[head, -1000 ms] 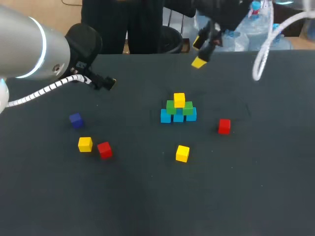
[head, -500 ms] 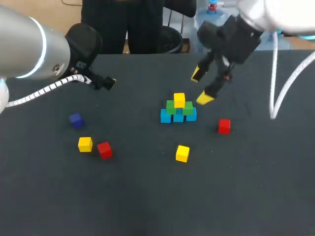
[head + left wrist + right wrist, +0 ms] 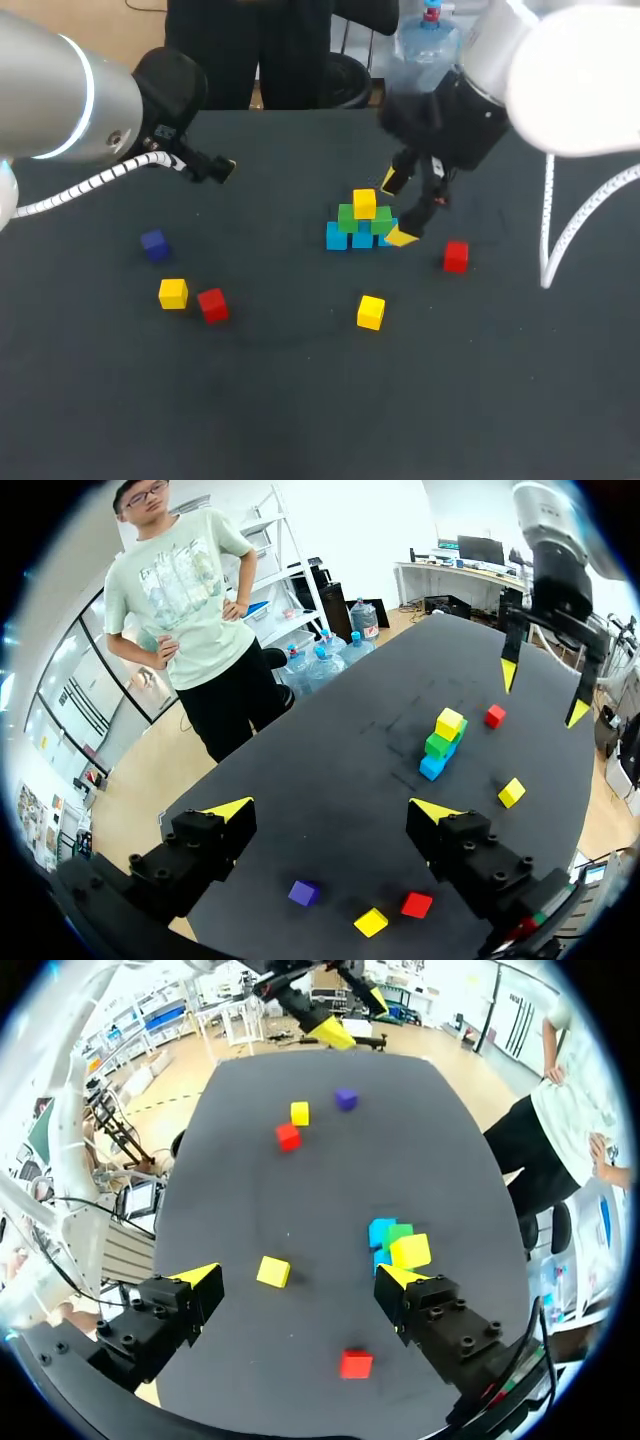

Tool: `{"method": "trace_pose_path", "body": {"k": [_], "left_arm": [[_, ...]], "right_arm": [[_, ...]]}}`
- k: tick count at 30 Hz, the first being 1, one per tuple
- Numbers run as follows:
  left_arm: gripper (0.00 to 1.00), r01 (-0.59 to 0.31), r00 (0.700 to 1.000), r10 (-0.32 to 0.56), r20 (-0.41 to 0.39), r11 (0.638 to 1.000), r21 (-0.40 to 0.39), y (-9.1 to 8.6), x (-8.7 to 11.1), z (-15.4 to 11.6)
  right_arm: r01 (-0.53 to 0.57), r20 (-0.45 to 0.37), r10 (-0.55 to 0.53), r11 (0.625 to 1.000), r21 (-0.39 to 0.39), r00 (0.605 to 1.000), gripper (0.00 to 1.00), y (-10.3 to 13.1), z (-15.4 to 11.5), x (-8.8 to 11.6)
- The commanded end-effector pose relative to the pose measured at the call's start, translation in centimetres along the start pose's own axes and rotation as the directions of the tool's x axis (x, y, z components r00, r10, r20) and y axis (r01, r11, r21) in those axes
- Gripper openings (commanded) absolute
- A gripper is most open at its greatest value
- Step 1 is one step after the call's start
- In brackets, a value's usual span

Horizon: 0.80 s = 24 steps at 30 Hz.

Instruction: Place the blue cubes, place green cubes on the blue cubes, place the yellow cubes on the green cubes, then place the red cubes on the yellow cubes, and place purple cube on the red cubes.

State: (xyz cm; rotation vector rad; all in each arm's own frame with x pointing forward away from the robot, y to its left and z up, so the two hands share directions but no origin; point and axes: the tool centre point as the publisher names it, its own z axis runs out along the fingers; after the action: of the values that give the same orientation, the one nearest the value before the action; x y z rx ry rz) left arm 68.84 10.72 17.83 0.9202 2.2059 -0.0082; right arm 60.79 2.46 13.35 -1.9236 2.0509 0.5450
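Two tools, both spread wide and empty. Right tool [image 3: 397, 208] hangs just beside the stack [image 3: 362, 228] (blue base, green row, top yellow cube [image 3: 364, 203]). It is moving in towards the stack's top yellow cube, so that's probably the next pick. Left tool [image 3: 331, 810] sits well apart from the stack, likely keeping clear; purple cube [image 3: 303, 891] lies on the desk [image 3: 330, 730] just under it.

The table top [image 3: 300, 400] looks like a matt, dark, cloth-ish sheet, the cubes [image 3: 371, 311] look smooth with a soft sheen, and the left arm [image 3: 60, 90] and right arm [image 3: 575, 70] have glossy shells, plastic or painted metal, can't tell.
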Motion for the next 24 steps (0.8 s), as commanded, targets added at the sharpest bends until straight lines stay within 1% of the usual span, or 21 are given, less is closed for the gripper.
{"method": "trace_pose_path", "body": {"k": [1, 2, 3, 4, 5, 6, 7, 9, 13, 17, 20, 24], "left_arm": [[1.00, -0.001, 1.000, 0.001, 0.002, 1.000, 0.001, 0.0, 0.0, 0.0], [1.00, -0.001, 1.000, 0.001, 0.002, 1.000, 0.001, 0.0, 0.0, 0.0], [1.00, -0.001, 1.000, 0.001, 0.002, 1.000, 0.001, 0.0, 0.0, 0.0], [1.00, -0.001, 1.000, 0.001, 0.002, 1.000, 0.001, 0.0, 0.0, 0.0], [1.00, -0.001, 1.000, 0.001, 0.002, 1.000, 0.001, 0.0, 0.0, 0.0], [1.00, -0.001, 1.000, 0.001, 0.002, 1.000, 0.001, 0.0, 0.0, 0.0], [1.00, -0.001, 1.000, 0.001, 0.002, 1.000, 0.001, 0.0, 0.0, 0.0], [1.00, -0.001, 1.000, 0.001, 0.002, 1.000, 0.001, 0.0, 0.0, 0.0], [1.00, -0.001, 1.000, 0.001, 0.002, 1.000, 0.001, 0.0, 0.0, 0.0], [1.00, -0.001, 1.000, 0.001, 0.002, 1.000, 0.001, 0.0, 0.0, 0.0], [1.00, -0.001, 1.000, 0.001, 0.002, 1.000, 0.001, 0.0, 0.0, 0.0], [1.00, -0.001, 1.000, 0.001, 0.002, 1.000, 0.001, 0.0, 0.0, 0.0]], "right_arm": [[-0.022, -0.028, 0.021, 0.999, -0.040, 0.999, 1.00, -0.3, 1.9, 0.2], [-0.026, -0.030, 0.025, 0.999, -0.045, 0.999, 1.00, -0.4, 2.2, 0.2], [-0.052, -0.018, 0.051, 0.997, -0.064, 0.999, 1.00, -0.8, 2.9, 0.4], [-0.065, -0.026, 0.063, 0.995, -0.072, 0.998, 1.00, -1.2, 3.6, 0.8], [-0.069, -0.039, 0.067, 0.996, -0.062, 0.997, 1.00, -1.6, 4.0, 1.1], [-0.085, -0.035, 0.083, 0.995, -0.055, 0.996, 1.00, -2.0, 4.4, 1.3], [-0.096, -0.042, 0.094, 0.993, -0.061, 0.995, 1.00, -2.3, 4.6, 1.5], [-0.100, -0.056, 0.097, 0.993, -0.055, 0.994, 1.00, -3.0, 5.1, 1.7], [-0.090, -0.091, 0.083, 0.993, -0.077, 0.992, 1.00, -3.6, 5.4, 1.5], [-0.067, -0.143, 0.054, 0.994, -0.087, 0.988, 1.00, -3.8, 5.7, 1.1], [-0.061, -0.164, 0.048, 0.995, -0.074, 0.985, 1.00, -3.7, 5.6, 0.9], [-0.050, -0.183, 0.038, 0.997, -0.059, 0.982, 1.00, -2.7, 5.4, 0.8]]}}
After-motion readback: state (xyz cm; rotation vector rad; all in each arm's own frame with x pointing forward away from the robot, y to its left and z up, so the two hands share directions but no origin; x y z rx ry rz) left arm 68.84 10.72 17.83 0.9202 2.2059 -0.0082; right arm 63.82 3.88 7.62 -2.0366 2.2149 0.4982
